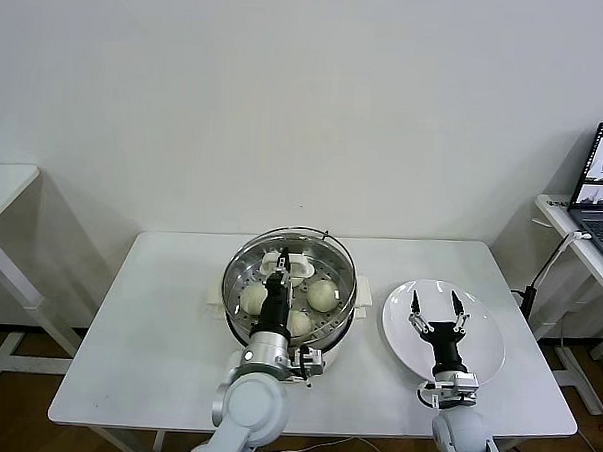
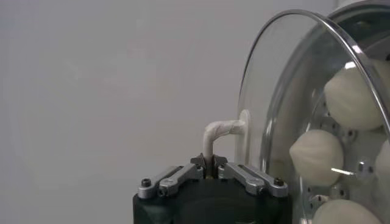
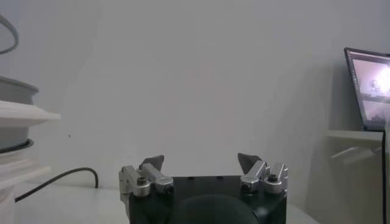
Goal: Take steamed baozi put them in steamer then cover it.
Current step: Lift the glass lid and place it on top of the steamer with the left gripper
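Four baozi (image 1: 322, 294) show in the steamer (image 1: 340, 313). One cover (image 1: 335, 251) hangs tilted over it, its handle (image 2: 218, 134) pinched by the left gripper (image 1: 278, 267). The right gripper (image 1: 438, 314) spreads wide over one plate (image 1: 486, 349).

Cream-white baozi (image 1: 322, 295) sit in the shiny steel steamer (image 1: 346, 313), beside a plain white plate (image 1: 482, 344) on a white table (image 1: 157, 330).
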You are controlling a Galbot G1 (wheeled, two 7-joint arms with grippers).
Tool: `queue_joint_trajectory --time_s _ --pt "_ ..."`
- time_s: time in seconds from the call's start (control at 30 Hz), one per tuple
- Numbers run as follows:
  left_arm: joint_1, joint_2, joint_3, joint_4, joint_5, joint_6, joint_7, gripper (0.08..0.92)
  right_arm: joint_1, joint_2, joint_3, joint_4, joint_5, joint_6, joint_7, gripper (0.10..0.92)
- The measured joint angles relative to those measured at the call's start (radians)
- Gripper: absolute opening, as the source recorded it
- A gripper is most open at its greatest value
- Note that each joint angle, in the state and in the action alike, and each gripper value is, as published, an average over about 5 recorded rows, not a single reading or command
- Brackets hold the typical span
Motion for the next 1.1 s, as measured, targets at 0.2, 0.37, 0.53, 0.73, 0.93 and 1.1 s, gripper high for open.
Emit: queue_joint_trajectory --time_s 0.2,0.37,0.53,0.73,0.93,1.1 --pt "-0.010 -0.016 0.007 0.032 0.040 0.004 0.011 0.186 0.000 -0.001 0.001 0.000 -0.003 0.000 0.000 0.823" --pt "-0.012 -0.019 0.005 0.050 0.064 0.003 0.016 0.186 0.000 0.000 0.000 -0.001 -0.005 -0.001 0.000 0.823" --pt "-0.013 -0.022 0.004 0.061 0.083 0.000 0.021 0.186 0.003 0.002 -0.001 -0.002 -0.005 -0.001 -0.001 0.823" --pt "-0.013 -0.026 0.000 0.072 0.104 -0.008 0.031 0.186 0.005 0.003 -0.001 -0.004 -0.005 -0.001 -0.001 0.823" --pt "-0.014 -0.026 -0.003 0.077 0.118 -0.015 0.039 0.186 0.007 0.004 -0.002 -0.007 -0.006 -0.001 -0.001 0.823" --pt "-0.013 -0.030 -0.008 0.083 0.132 -0.022 0.042 0.186 0.008 0.006 -0.003 -0.007 -0.007 -0.001 -0.001 0.823"
